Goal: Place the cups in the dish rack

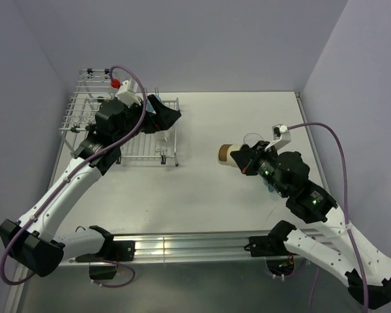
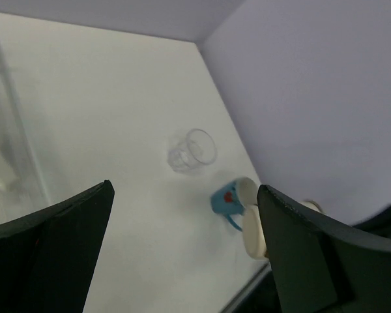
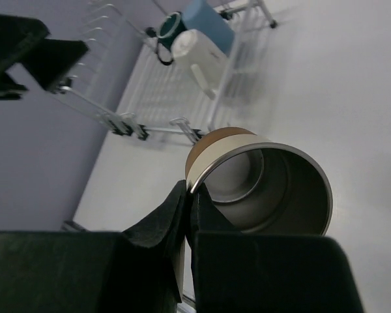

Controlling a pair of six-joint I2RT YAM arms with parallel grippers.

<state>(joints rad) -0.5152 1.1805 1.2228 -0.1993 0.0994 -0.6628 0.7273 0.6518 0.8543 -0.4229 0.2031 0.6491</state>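
My right gripper (image 1: 242, 160) (image 3: 190, 195) is shut on the rim of the shiny steel cup (image 3: 267, 186), cream outside with a brown base, and holds it on its side above the table (image 1: 230, 154). My left gripper (image 1: 164, 115) (image 2: 184, 189) is open and empty above the right end of the dish rack (image 1: 127, 134). In the right wrist view the rack (image 3: 163, 98) holds a blue tumbler (image 3: 208, 23), a dark teal mug (image 3: 169, 27) and a cream mug (image 3: 197, 51). The clear glass (image 2: 192, 149) (image 1: 251, 139) and the blue mug with white inside (image 2: 231, 195) lie on the table.
Walls close the table (image 1: 202, 189) at the back and on both sides. A metal rail (image 1: 182, 248) runs along the near edge. The rack's taller basket section (image 1: 94, 81) is at the far left corner.
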